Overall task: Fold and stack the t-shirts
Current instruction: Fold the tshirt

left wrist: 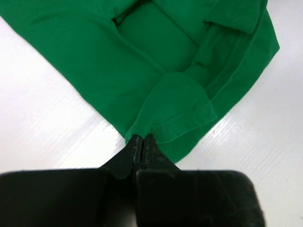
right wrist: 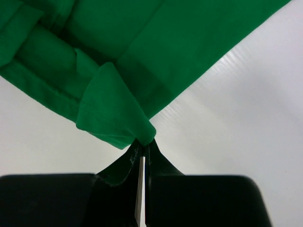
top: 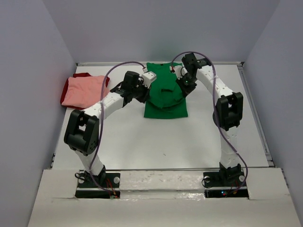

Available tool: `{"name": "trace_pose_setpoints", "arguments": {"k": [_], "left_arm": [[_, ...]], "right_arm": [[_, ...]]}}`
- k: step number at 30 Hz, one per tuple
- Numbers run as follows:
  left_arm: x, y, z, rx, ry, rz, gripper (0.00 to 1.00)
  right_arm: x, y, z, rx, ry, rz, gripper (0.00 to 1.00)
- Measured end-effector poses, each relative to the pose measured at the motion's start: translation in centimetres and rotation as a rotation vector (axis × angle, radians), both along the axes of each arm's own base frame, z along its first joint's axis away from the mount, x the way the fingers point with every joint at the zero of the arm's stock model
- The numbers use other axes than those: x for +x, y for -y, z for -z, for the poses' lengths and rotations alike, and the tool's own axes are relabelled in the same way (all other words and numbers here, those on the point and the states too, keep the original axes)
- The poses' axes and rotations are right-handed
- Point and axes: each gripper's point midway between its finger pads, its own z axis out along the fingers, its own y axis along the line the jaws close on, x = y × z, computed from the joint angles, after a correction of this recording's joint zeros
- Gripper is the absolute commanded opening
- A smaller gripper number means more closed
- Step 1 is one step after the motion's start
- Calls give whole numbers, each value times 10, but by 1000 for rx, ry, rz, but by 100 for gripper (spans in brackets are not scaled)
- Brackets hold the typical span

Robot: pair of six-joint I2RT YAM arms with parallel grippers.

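Left pincer point(left wrist: 143, 140) and right pincer point(right wrist: 143, 143) each clamp an edge of the green t-shirt point(top: 165, 106) (white table point(top: 156, 142) around).

No text, label, brand, number or sign can be read in any of the three views, neither on the green t-shirt point(top: 166, 107) nor on the table point(top: 156, 144).
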Motion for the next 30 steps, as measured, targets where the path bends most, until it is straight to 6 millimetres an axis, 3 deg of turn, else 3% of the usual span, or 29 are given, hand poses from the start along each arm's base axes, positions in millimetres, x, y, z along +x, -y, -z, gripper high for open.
{"name": "trace_pose_setpoints", "arguments": {"k": [6,12,20,30], "left_arm": [[21,-3,-6,19,34,-46,0],[38,-2,-8,25,49,-69,0],[45,1,10,38,19,-64,0],[55,1,24,80,26,-54,0]], "right_arm": [[20,12,0,-18,35,23,0],[28,20,5,-39,41,39,0],[34,24,19,-60,27,36,0],[59,24,24,-67,76,39,0]]}}
